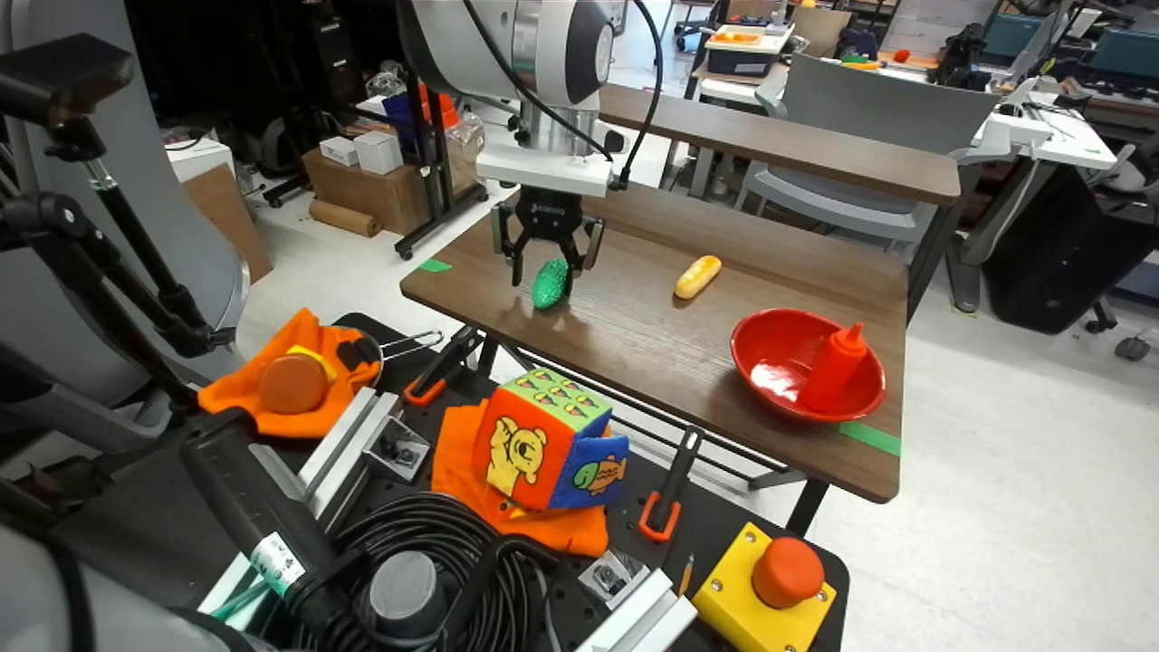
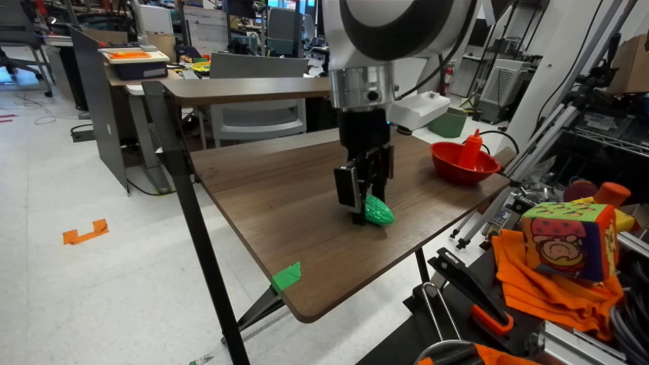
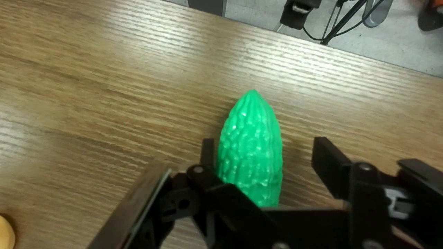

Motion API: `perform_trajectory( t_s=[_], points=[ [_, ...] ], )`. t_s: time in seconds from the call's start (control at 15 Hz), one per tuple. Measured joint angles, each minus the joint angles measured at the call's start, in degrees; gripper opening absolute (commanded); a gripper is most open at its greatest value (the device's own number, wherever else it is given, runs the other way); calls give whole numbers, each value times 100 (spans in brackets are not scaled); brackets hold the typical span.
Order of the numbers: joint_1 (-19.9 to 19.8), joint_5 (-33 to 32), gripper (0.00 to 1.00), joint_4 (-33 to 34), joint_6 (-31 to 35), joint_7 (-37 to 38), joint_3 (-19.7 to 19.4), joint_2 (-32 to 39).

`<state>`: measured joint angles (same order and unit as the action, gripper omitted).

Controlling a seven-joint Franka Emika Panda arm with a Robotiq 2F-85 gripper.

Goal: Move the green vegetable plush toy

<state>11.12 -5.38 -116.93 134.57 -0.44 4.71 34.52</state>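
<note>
Near a long edge of the brown, wood-grained table (image 1: 634, 317) lies the glossy green, bumpy oblong toy (image 1: 549, 283); the black two-fingered gripper (image 3: 264, 152) straddles it, spread apart, probably to pinch across its width.

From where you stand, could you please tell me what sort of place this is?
Probably a robotics lab or workshop: a robot arm reaches over a table, with a large red button on a yellow box and coiled black cable nearby.
</note>
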Motion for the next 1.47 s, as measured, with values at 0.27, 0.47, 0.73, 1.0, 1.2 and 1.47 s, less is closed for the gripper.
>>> perform_trajectory(
  t_s=[0.27,0.47,0.73,1.0,1.2,1.47],
  points=[
    [48,0,20,263,-376,315,-5,123],
    [48,1,20,413,-680,424,-12,121],
    [71,0,20,669,-802,466,-9,38],
    [87,-2,20,1280,-994,546,-22,63],
    [87,2,20,1916,-1216,654,-46,235],
    [86,6,20,3025,-1654,858,-99,859]
  ],
)
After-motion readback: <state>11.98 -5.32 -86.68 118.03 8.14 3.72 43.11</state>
